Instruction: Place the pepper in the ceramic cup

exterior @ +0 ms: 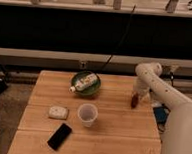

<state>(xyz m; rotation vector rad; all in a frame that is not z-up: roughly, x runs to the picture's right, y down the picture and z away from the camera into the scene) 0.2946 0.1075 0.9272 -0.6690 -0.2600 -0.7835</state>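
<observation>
My gripper (135, 98) hangs at the right side of the wooden table (110, 128), pointing down. It is closing around the pepper (134, 101), a small dark red-brown piece standing upright on the table top. The ceramic cup (87, 114) is plain white and stands upright near the middle of the table, well to the left of the gripper and closer to the front. The cup looks empty.
A dark green bowl (92, 90) holding a white bottle with a green label (84, 82) sits at the back of the table. A small white object (58, 111) lies left of the cup. A black phone (60, 136) lies front left.
</observation>
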